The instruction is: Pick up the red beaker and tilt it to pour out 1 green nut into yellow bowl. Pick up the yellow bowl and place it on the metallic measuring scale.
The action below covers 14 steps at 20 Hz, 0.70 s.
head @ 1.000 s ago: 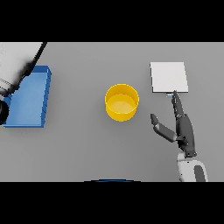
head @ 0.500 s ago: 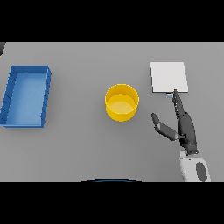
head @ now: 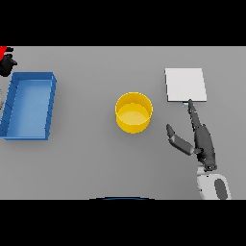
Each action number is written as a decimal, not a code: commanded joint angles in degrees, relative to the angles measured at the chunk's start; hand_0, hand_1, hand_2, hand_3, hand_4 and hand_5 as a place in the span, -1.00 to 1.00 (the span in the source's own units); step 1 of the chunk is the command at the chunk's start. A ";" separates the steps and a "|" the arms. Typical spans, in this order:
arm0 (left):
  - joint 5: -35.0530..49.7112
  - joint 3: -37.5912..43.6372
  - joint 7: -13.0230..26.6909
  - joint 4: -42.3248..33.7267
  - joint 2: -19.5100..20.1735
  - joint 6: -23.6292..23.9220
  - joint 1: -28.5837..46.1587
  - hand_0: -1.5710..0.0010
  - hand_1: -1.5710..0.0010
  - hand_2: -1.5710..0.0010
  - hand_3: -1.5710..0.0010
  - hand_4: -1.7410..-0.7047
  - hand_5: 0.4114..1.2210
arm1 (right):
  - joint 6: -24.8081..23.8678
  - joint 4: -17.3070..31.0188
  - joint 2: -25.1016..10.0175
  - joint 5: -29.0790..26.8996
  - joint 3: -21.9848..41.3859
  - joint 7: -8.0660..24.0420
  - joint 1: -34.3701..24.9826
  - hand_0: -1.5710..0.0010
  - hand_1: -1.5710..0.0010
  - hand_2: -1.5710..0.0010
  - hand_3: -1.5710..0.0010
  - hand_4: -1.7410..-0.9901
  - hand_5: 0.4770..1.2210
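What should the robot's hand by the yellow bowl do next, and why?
Probably the right hand should slide left toward the yellow bowl and curl round its rim. Its fingers are straight, it holds nothing, and it sits apart from the bowl, just below the white scale plate. At the far left edge, the left hand shows with something red; whether a nut is in the bowl cannot be told.

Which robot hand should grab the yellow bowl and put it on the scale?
Probably the right hand. It lies open on the table just right of the yellow bowl, fingertips almost at the scale. The left hand is at the far left edge by the red beaker, beyond the blue tray.
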 commanded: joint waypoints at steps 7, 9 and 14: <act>2.87 -2.50 3.26 -5.65 0.36 6.72 8.56 -1.00 -1.00 -1.00 -0.95 -1.00 0.86 | 0.43 -1.02 -0.29 -0.28 0.14 -0.67 0.58 1.00 1.00 1.00 1.00 0.40 -0.49; 3.52 -3.72 3.37 -6.27 0.64 7.41 9.01 -1.00 -1.00 -1.00 -0.97 -1.00 0.55 | 0.10 -0.97 -0.06 -0.06 0.20 -0.75 0.56 1.00 1.00 1.00 1.00 0.43 -0.50; 6.06 -6.28 3.38 -7.86 2.79 1.02 9.72 -0.86 -0.50 -0.51 -0.44 -0.01 -0.03 | 0.51 -0.81 -0.04 -0.85 -0.02 -1.80 1.32 1.00 1.00 1.00 1.00 0.47 -0.50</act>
